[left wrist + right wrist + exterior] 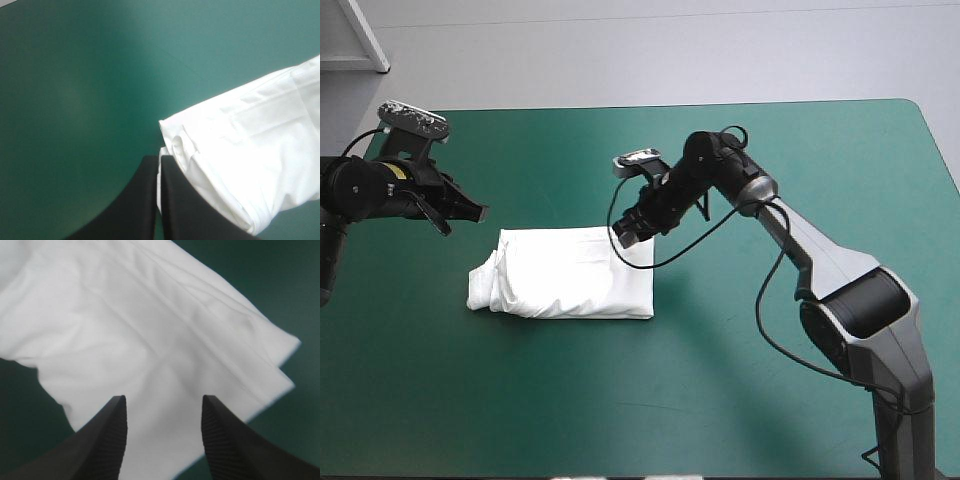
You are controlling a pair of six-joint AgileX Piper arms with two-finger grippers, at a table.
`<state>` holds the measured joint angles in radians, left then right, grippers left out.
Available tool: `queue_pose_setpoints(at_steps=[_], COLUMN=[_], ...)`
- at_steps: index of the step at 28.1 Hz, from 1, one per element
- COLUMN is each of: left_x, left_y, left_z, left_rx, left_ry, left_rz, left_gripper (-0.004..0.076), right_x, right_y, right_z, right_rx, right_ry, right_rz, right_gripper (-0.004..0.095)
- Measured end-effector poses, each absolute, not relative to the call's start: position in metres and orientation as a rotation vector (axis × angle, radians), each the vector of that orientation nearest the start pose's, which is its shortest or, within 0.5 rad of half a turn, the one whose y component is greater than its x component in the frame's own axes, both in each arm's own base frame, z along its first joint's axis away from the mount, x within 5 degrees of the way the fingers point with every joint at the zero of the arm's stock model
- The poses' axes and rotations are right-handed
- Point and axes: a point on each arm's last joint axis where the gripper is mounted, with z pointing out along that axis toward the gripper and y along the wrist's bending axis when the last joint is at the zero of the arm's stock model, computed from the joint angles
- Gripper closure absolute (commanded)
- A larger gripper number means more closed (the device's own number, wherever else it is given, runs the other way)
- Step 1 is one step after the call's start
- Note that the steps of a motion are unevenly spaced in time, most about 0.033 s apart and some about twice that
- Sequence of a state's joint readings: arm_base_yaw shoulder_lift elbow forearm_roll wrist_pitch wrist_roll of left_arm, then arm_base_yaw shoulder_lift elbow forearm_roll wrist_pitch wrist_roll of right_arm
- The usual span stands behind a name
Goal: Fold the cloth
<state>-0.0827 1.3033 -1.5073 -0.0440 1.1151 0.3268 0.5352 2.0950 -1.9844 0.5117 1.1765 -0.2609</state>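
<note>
Left of centre in the high view, the T-shirt [565,272] lies as a folded white bundle on the teal-green counter [440,400], its rumpled, thicker end toward the picture's left. It looks light, soft and limp, so the layers would likely slip apart unless pinched together at a folded edge. Over its upper-right corner the right pincer [630,232] hangs spread; the left pincer [470,212], pressed together and empty, sits just beyond the upper-left corner.

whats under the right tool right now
The folded white T-shirt lies under the open right tool, at the bundle's far right corner. The teal-green cover shows around it; what lies beneath the T-shirt is hidden.
</note>
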Motion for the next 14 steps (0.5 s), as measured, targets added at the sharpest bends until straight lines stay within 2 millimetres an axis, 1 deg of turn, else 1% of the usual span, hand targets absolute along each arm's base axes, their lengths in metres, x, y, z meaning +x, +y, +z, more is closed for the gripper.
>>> queue_pose_setpoints(at_steps=[1,4,7,10,14], left_x=[0.258,0.259,0.262,0.263,0.263], left_y=[-0.025,-0.026,-0.028,-0.028,-0.028], left_z=[0.431,0.43,0.428,0.427,0.427], left_rx=[0.482,0.481,0.481,0.481,0.481], left_ry=[2.347,2.35,2.358,2.363,2.363], left_rz=[0.053,0.04,0.016,0.009,0.009], left_gripper=[0.0705,0.0705,0.0705,0.0705,0.0705], right_x=[0.375,0.376,0.374,0.376,0.379], right_y=[0.253,0.24,0.24,0.242,0.244], right_z=[0.278,0.258,0.247,0.241,0.231], right_rx=[-0.881,-0.823,-0.815,-0.793,-0.791], right_ry=[2.632,2.676,2.669,2.66,2.672], right_rz=[0.794,0.866,0.924,0.954,0.952], right_gripper=[0.0425,0.0362,0.0325,0.0326,0.0327])
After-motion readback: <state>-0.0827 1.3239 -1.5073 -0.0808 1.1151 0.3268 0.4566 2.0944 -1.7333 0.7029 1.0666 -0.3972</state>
